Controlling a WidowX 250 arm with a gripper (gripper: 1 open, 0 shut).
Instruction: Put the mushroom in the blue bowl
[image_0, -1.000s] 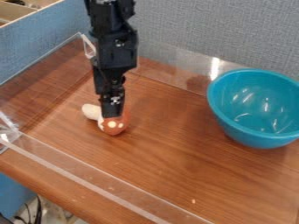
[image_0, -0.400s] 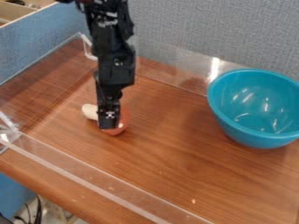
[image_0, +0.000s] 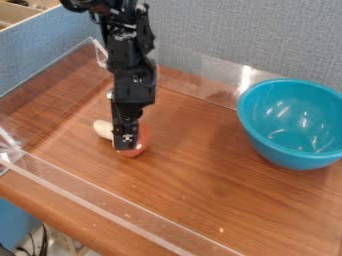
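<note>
the black, jointed robot gripper (image_0: 127, 143) points down over the small toy mushroom with a cream-white stem and reddish-brown cap (image_0: 135, 150), its fingers overlapping the mushroom; whether they are clenched on it i cannot tell. the mushroom lies on the brown wooden tabletop (image_0: 201, 195), stem toward ten o'clock, cap toward four. the round, deep, glossy teal-blue plastic bowl (image_0: 291, 122) sits well apart at three o'clock from it, near the grey textured back wall (image_0: 241, 35), with bare wood between. a clear strip (image_0: 107, 210) runs along the tabletop's near edge.
</note>
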